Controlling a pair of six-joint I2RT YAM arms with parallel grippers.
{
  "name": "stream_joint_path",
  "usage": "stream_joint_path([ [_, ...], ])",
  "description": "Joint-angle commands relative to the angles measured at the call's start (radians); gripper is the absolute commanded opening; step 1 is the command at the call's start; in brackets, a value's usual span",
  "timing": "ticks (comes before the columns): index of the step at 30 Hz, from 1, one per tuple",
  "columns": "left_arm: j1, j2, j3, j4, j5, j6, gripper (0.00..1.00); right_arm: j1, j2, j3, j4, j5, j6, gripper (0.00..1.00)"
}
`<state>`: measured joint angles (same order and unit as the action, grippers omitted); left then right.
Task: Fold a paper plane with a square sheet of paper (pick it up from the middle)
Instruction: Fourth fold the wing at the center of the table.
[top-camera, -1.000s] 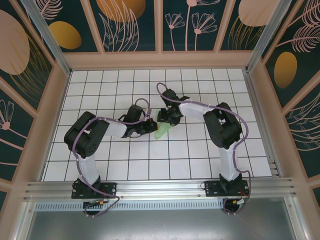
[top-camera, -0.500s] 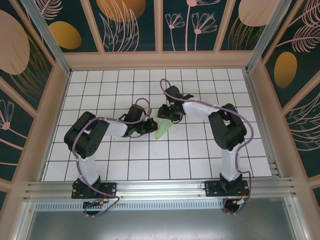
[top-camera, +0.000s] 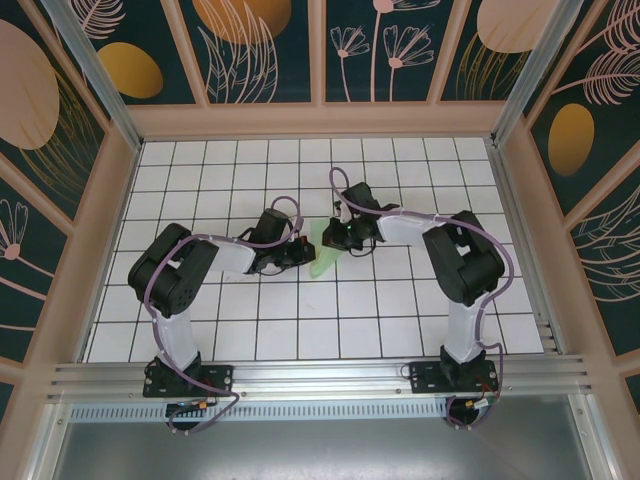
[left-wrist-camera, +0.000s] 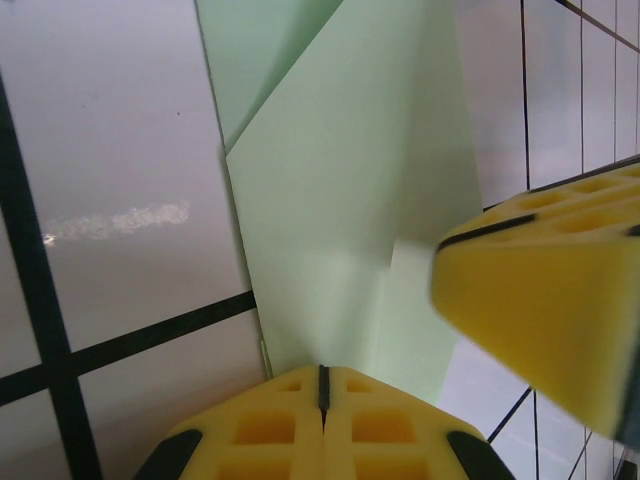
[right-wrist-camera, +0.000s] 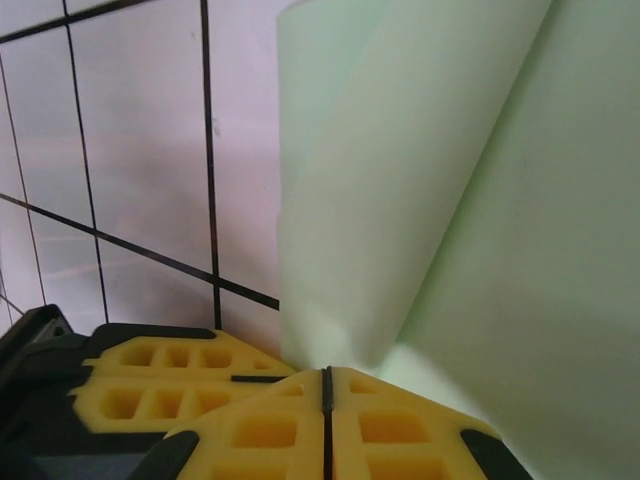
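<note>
The table (top-camera: 200, 330) is a big white surface with a black grid, and high walls (top-camera: 260, 50) painted with leaves and flowers on dark green close it on three sides. An aluminium rail (top-camera: 320, 375) runs along its near edge, where both arms are bolted.

The left arm (top-camera: 175, 275) reaches toward the middle of the table from the left, and the right arm (top-camera: 460, 260) bends in from the right. Their heads are near each other at the centre, so they cover part of what lies between them.

The paper plane (top-camera: 322, 258) is there between the two heads, a slim pale green folded piece that is low over the tiles. The left gripper (top-camera: 298, 252) has its jaws closed, and in the left wrist view the yellow pads meet on the lower edge of the paper. The right gripper (top-camera: 335, 238) also has its jaws pressed together; in the right wrist view the green fold (right-wrist-camera: 450, 200) lies beyond the tips of its pads. The two grippers are just beside each other, and each wrist view catches a yellow pad of the other one.
</note>
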<state>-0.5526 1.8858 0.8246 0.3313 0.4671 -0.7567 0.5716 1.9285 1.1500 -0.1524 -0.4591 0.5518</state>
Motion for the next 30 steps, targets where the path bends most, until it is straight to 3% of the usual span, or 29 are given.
stream_joint_path([
  [1,0.012,0.042,-0.021,-0.14,-0.132,0.024,0.04,-0.005,0.027,-0.011,0.059,-0.051,-0.026,0.08],
  [14,0.012,0.047,-0.021,-0.146,-0.13,0.03,0.04,-0.018,0.106,0.011,-0.033,0.025,-0.033,0.07],
  [20,0.012,0.048,-0.02,-0.15,-0.131,0.033,0.04,-0.018,0.031,0.023,0.039,-0.031,-0.032,0.08],
  [26,0.012,0.051,-0.021,-0.153,-0.13,0.035,0.04,-0.019,0.098,0.039,0.072,-0.048,-0.024,0.08],
  [30,0.012,0.052,-0.021,-0.159,-0.13,0.041,0.04,-0.054,0.117,0.031,0.073,0.005,-0.011,0.08],
])
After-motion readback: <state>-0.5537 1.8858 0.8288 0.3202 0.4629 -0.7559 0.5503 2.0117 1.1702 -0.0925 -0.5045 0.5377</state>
